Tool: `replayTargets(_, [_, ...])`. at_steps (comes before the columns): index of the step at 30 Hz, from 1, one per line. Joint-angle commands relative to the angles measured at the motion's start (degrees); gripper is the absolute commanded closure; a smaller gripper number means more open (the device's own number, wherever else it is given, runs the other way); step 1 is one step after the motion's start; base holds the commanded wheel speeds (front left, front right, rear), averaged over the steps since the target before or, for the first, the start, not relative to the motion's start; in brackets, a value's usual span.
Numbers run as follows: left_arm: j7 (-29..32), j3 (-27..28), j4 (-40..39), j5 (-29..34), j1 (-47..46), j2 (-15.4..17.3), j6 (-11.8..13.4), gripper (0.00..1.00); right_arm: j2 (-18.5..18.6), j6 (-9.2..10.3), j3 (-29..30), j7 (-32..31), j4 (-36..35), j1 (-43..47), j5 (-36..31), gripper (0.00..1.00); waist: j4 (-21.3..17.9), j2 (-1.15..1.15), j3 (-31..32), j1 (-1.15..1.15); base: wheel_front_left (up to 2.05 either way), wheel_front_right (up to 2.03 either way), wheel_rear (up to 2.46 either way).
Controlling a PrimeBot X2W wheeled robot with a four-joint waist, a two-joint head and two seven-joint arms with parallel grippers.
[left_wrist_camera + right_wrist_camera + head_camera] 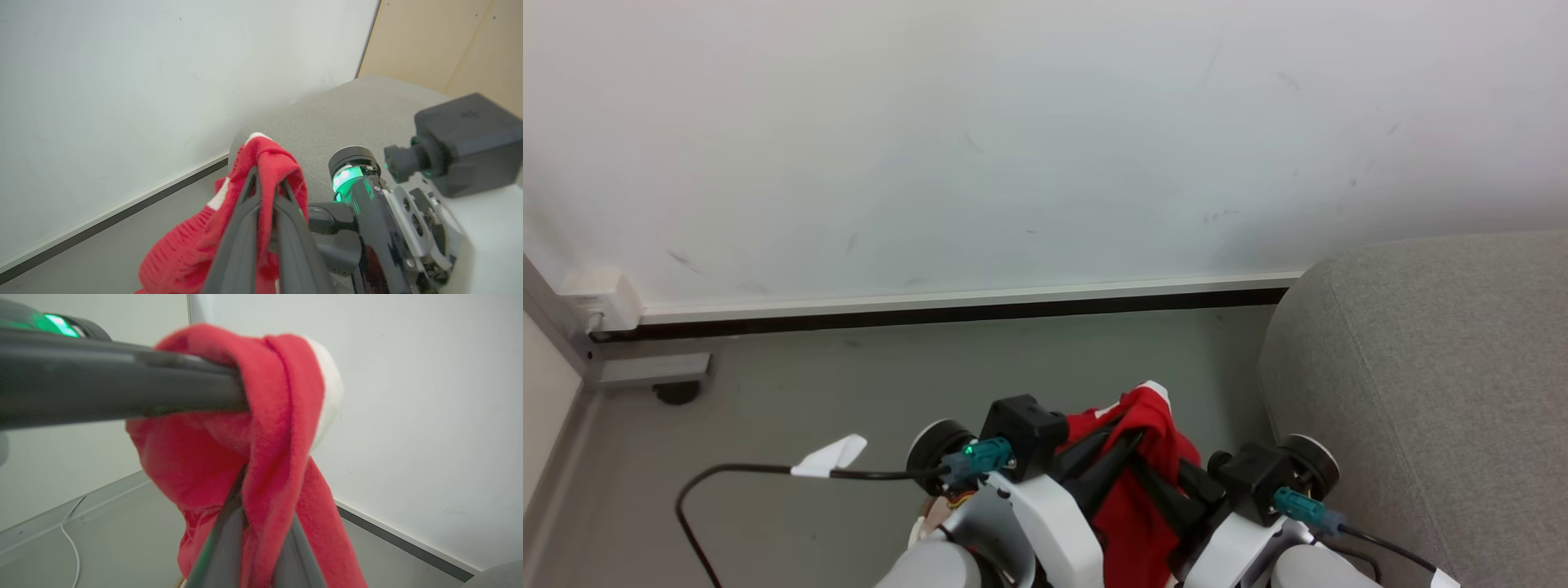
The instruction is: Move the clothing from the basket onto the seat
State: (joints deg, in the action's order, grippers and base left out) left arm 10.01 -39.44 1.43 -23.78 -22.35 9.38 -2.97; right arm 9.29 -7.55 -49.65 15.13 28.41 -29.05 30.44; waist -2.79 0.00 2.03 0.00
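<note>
The left gripper [267, 181] and right gripper [261, 498] both pinch the red clothing [1168, 441] — it hangs between them, just beside the grey seat [1437, 367].

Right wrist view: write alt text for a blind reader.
Red clothing with a white patch hangs in the air, pinched from below by the right tool and from the left by the left tool. Behind are a white wall and grey floor.

Head view: above the clothing [1160, 433], facing down, wall [1013, 147] beyond. Left wrist view: close to the clothing, seat [359, 106] beyond; right wrist view: closest, wall beyond. All three share the clothing.
</note>
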Motion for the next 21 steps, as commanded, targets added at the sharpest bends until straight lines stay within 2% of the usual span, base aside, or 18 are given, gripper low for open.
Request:
replayTargets(1, [-0.1, 0.2, -0.2, -0.6, 0.6, 0.4, 0.2, 1.00, 0.5, 0.12, 0.1, 0.0, -0.3, -0.5, 0.3, 1.00, 0.0, 0.00, -0.1, 0.00, 0.00, 0.00, 0.00])
replayTargets(2, [-0.4, 0.3, -0.2, -0.3, 0.6, 0.6, 0.4, 0.88, 0.6, 0.12, 0.4, 0.0, -0.5, -0.4, 0.5, 1.00, 0.0, 0.00, -0.1, 0.00, 0.00, 0.00, 0.00])
replayTargets(3, [-0.6, 0.4, -0.2, 0.0, 0.6, 0.8, 0.4, 0.53, 0.6, 0.12, 0.9, 0.0, -0.9, -0.2, 0.6, 1.00, -0.1, 0.00, -0.2, 0.00, 0.00, 0.00, 0.00])
replayTargets(4, [-0.7, 0.5, 0.0, 0.0, 0.8, 1.0, 0.6, 0.07, 0.5, 0.12, 1.5, 0.0, -1.3, 0.1, 1.0, 1.00, -0.1, 0.00, -0.2, 0.00, 0.00, 0.00, 0.00])
replayTargets(5, [-1.0, 0.6, 0.0, 0.1, 0.9, 1.1, 0.7, 0.00, 0.5, 0.12, 2.1, 0.0, -1.7, 0.5, 1.4, 1.00, -0.2, 0.00, -0.3, 0.00, 0.00, 0.00, 0.00])
replayTargets(21, [-5.7, 1.5, 3.9, -0.9, 2.9, 1.8, 1.5, 0.00, 4.0, 0.12, 10.4, 0.0, -5.3, 2.6, 1.6, 1.00, -2.3, 0.00, -0.5, 0.00, 0.00, 0.00, 0.00])
